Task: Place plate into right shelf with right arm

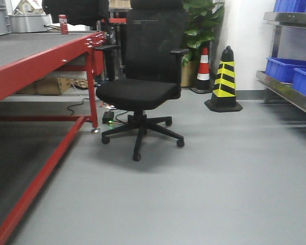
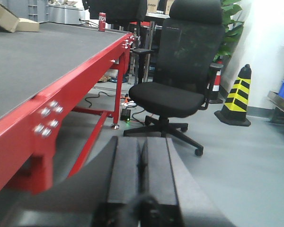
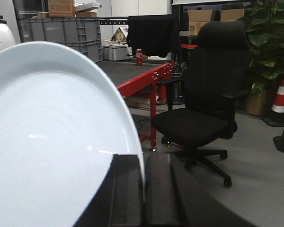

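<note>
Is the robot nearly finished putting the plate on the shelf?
Not yet, roughly halfway. Done: the right gripper is shut on the rim of the white plate. In hand: the plate is held up, resting on nothing. Left to do: the right shelf with its blue bins sits at the right edge of the front view, and no plate shows on it.

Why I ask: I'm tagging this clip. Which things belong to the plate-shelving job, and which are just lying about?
Job: plate; right pincer, shut on the plate's rim; right shelf with blue bins.

Lying about: office chair; red-framed table; red can on it; striped cone; potted plant; left pincer, shut and empty.
</note>
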You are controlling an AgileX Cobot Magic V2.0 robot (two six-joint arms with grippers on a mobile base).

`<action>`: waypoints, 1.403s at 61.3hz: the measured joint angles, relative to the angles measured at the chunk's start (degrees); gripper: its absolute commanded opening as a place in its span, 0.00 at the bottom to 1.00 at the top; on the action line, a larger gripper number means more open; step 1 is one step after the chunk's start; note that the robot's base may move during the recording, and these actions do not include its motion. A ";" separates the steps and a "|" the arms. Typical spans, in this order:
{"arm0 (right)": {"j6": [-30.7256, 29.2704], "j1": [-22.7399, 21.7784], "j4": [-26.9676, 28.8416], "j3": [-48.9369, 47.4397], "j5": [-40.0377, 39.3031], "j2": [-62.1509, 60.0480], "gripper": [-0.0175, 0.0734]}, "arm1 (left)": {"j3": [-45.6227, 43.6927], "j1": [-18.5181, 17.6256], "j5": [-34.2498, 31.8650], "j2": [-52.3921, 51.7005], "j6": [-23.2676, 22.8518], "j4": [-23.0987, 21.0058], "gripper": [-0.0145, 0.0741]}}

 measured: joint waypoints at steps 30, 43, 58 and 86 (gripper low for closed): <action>0.00 0.00 0.00 0.00 0.00 0.00 0.25 | 0.00 0.00 0.00 0.00 0.00 0.00 0.11; 0.00 0.00 0.00 0.00 0.00 0.00 0.25 | 0.00 0.00 0.00 0.00 0.00 0.00 0.11; 0.00 0.00 0.00 0.00 0.00 0.00 0.25 | 0.00 0.53 0.00 0.00 0.00 0.00 0.11; 0.00 0.00 0.00 0.00 0.00 0.00 0.25 | 0.00 1.10 0.00 0.00 0.00 0.00 0.11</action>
